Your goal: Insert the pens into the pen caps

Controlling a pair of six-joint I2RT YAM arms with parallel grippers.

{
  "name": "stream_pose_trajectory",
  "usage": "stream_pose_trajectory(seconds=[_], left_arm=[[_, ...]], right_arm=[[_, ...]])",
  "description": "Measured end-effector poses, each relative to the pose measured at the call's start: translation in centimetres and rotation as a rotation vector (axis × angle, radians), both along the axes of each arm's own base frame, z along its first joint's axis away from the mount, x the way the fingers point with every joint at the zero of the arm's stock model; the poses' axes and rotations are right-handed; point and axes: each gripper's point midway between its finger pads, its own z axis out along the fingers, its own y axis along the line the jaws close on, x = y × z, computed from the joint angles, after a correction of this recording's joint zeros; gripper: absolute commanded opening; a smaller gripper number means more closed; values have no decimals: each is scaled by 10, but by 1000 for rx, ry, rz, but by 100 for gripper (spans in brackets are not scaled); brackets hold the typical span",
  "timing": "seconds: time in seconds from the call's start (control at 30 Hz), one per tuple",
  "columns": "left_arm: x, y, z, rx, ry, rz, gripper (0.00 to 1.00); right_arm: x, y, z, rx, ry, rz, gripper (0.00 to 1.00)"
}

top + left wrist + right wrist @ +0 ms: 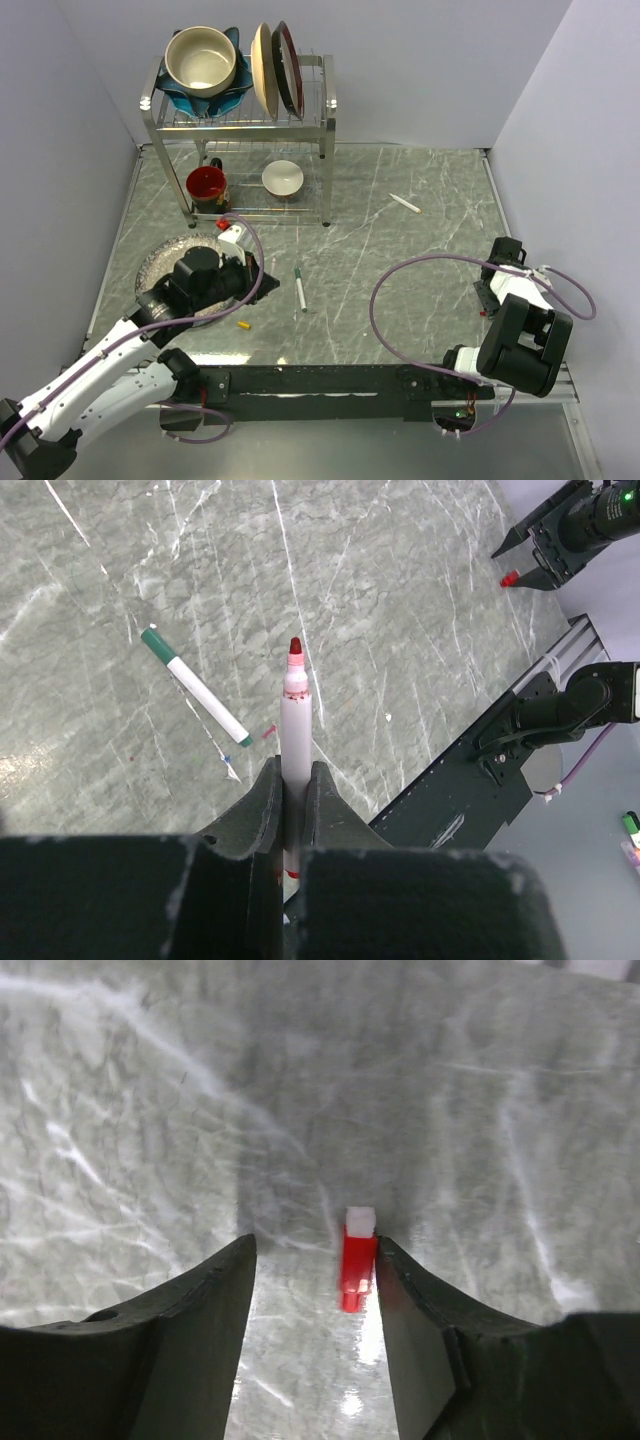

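Observation:
My left gripper (295, 770) is shut on a white pen (295, 705) whose bare red tip points out ahead of the fingers. In the top view this gripper (255, 268) sits left of centre. A second pen (300, 288), with a green cap on one end (152, 637), lies on the table just beyond it. A third white pen (405, 203) lies a little right of centre. The red pen cap (357, 1258) lies on the table between the open jaws of my right gripper (315, 1260), against the right finger (400, 1290). A yellow-orange cap (241, 324) lies near the front.
A metal dish rack (325, 100) at the back holds bowls and plates, with a red mug (207, 185) and a white bowl (283, 177) under it. A silvery dish (160, 258) lies beneath the left arm. A black rail (340, 380) runs along the front edge.

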Motion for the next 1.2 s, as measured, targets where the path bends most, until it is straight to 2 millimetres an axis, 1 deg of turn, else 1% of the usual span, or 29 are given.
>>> stream_pose_trajectory(seconds=[0.13, 0.3, 0.33, 0.47, 0.6, 0.67, 0.7, 0.83, 0.93, 1.0, 1.07, 1.13, 1.17, 1.2], left_arm=[[0, 0, -2, 5, 6, 0, 1], [1, 0, -2, 6, 7, 0, 1], [1, 0, -2, 5, 6, 0, 1], [0, 0, -2, 4, 5, 0, 1], [0, 0, -2, 5, 6, 0, 1], [0, 0, -2, 5, 6, 0, 1], [0, -1, -2, 4, 6, -1, 1], [0, -1, -2, 3, 6, 0, 1], [0, -1, -1, 0, 7, 1, 1], [1, -1, 0, -7, 7, 3, 1], [1, -2, 2, -16, 9, 6, 1], [2, -3, 3, -24, 9, 9, 1], [3, -4, 4, -28, 8, 10, 1], [3, -4, 4, -29, 9, 11, 1]], right_arm=[[3, 2, -2, 10, -12, 29, 49], [3, 1, -2, 7, -13, 25, 43], [3, 1, -2, 5, -13, 24, 40], [1, 0, -2, -2, -13, 0, 33], [1, -1, -2, -5, -14, -12, 18], [1, -1, -2, -5, -15, -12, 8], [2, -1, -2, -4, -17, -11, 0], [4, 0, -3, -5, -30, 17, 0], [8, 3, -3, 2, -72, 64, 0], [20, 12, -2, 26, -147, 138, 0], [35, 30, 0, 59, -217, 242, 0], [55, 68, 4, 123, -269, 413, 0], [61, 85, 5, 143, -281, 484, 0], [67, 110, 8, 166, -290, 589, 0]])
